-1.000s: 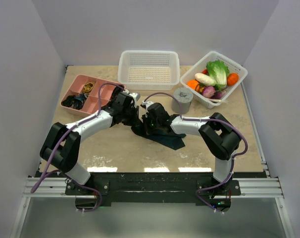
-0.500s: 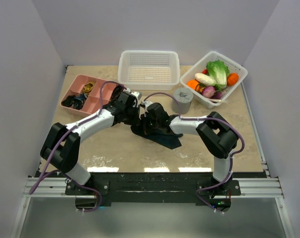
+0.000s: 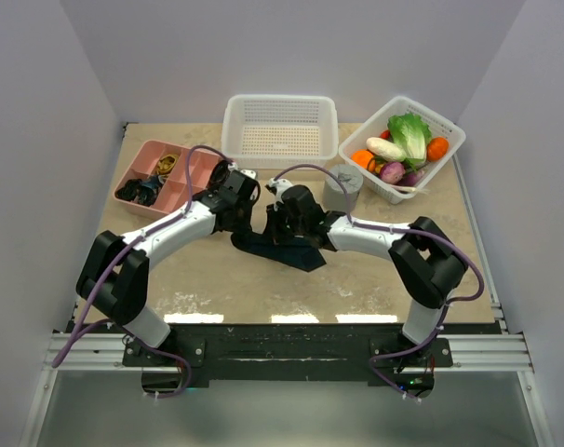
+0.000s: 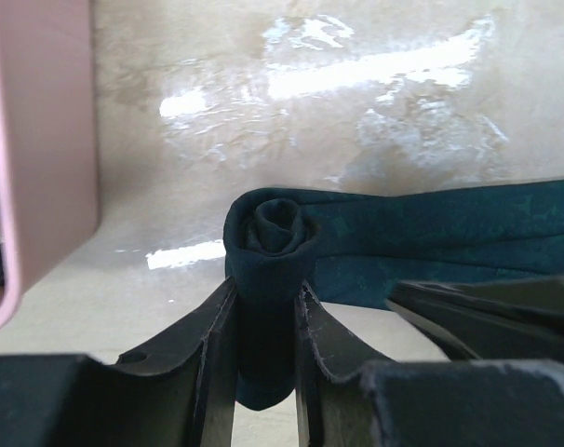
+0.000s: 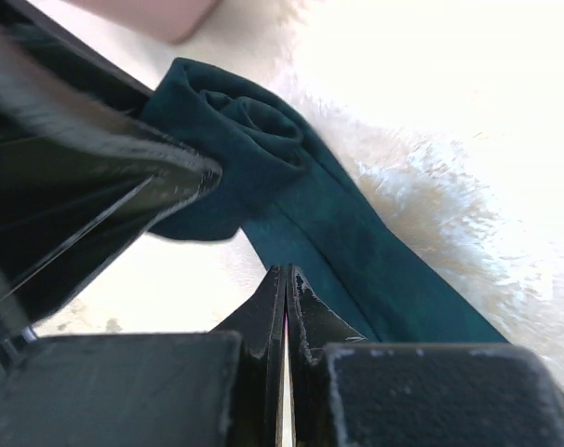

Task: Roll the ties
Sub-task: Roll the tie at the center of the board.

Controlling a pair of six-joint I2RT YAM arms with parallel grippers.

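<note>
The dark teal tie [image 3: 291, 251] lies mid-table, one end wound into a roll [image 4: 271, 231], the flat band [image 4: 449, 228] running right. My left gripper [image 3: 248, 222] is shut on the roll, which is pinched between its fingers [image 4: 217, 335]. My right gripper [image 3: 280, 226] is shut, its fingertips [image 5: 284, 277] pressed together at the edge of the flat band [image 5: 356, 242] just beside the roll [image 5: 240, 140]. Nothing shows between the right jaws.
A pink compartment tray [image 3: 161, 177] with small items sits at the left, its edge close in the left wrist view [image 4: 40, 140]. A white basket [image 3: 280, 126], a grey cylinder [image 3: 342, 186] and a basket of vegetables [image 3: 445, 130] stand at the back.
Both grippers have shifted slightly away from the bases, the left one also to the left. The tie's free flat end has drawn in leftward and looks about as long as before.
</note>
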